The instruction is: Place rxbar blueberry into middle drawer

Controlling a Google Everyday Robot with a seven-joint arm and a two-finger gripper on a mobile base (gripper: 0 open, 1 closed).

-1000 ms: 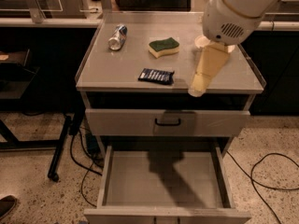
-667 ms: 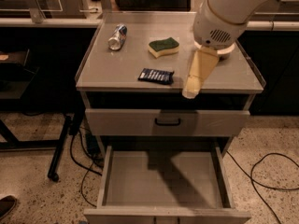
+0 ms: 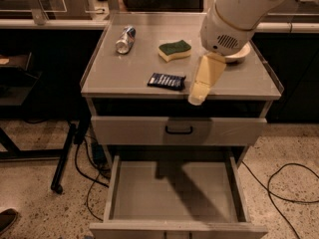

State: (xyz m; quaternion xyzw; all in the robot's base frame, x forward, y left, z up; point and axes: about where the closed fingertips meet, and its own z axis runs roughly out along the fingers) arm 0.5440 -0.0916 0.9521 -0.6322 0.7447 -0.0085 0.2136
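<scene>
No readable text — pale lettering on the rxbar blueberry (image 3: pixel 166 81) illegible, end effector (image 3: pixel 196 98) just right of it

I am counting one tool (image 3: pixel 196 97), hanging at the front edge of the counter (image 3: pixel 119 81), just right of the bar (image 3: pixel 166 81). On that one counter I am seeing four loose things, one of each kind: one bar, one sponge (image 3: pixel 175 50), one can (image 3: pixel 125 39) and one white dish (image 3: pixel 239 53), partly hidden behind the one arm (image 3: pixel 234 19). Below, I am counting two drawers: one shut drawer (image 3: pixel 129 131) carrying one black handle (image 3: pixel 179 130), and one open drawer (image 3: pixel 144 193).
</scene>
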